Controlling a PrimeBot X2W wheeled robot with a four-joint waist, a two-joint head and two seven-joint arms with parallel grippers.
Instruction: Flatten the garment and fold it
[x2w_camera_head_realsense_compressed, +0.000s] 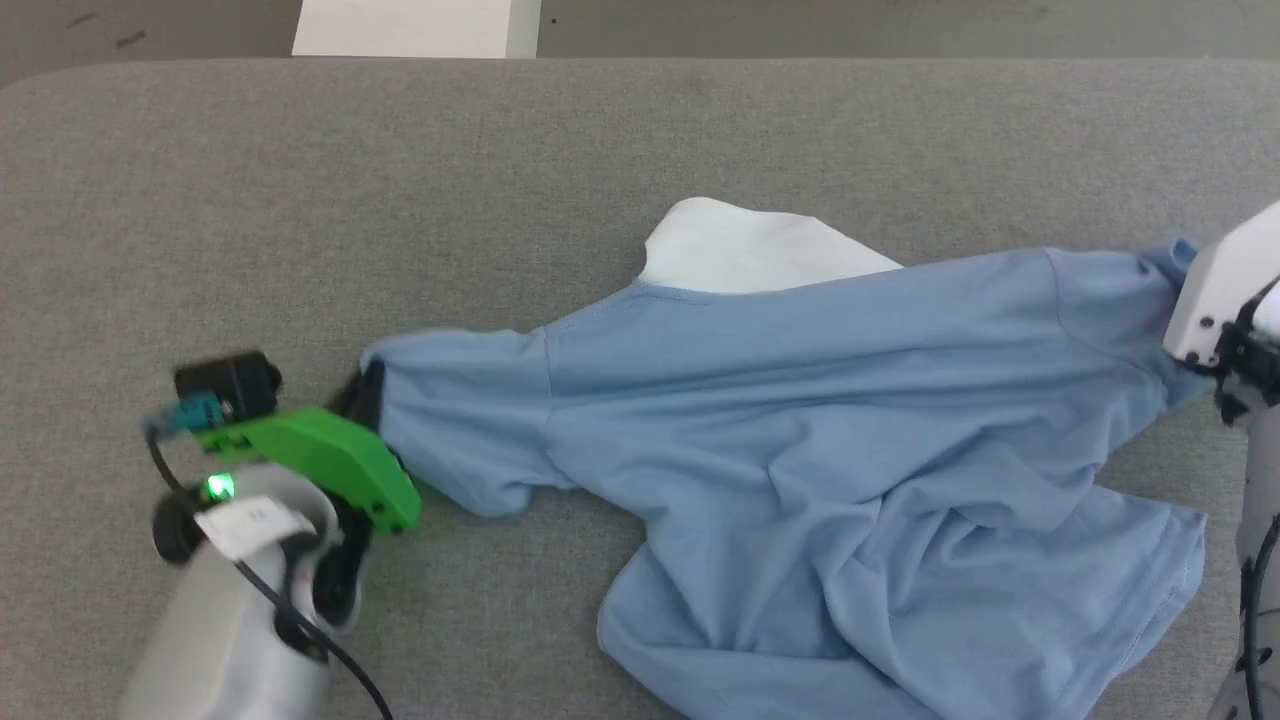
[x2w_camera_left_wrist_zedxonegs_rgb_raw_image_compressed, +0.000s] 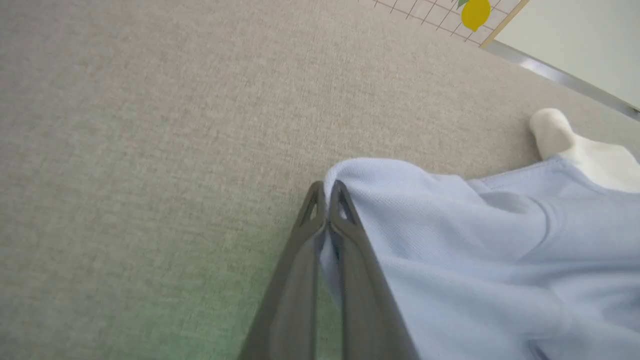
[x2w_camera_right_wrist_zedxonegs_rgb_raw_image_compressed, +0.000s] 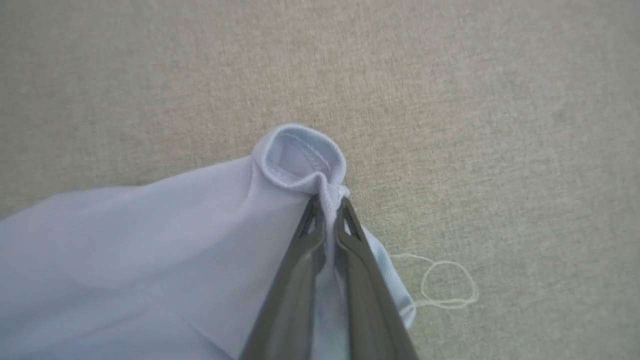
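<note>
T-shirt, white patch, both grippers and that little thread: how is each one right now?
T-shirt: wrinkled, unfolded, lying on the table, pinched at two ends.
White patch: partly hidden by blue cloth.
Left gripper: shut on the T-shirt's edge.
Right gripper: shut on the T-shirt's sleeve.
Thread: loose, looped on the table.

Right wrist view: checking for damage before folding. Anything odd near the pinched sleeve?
A loose pale thread lies looped on the table beside the garment sleeve that the right gripper pinches; whether it came from the sleeve, I cannot tell.
</note>
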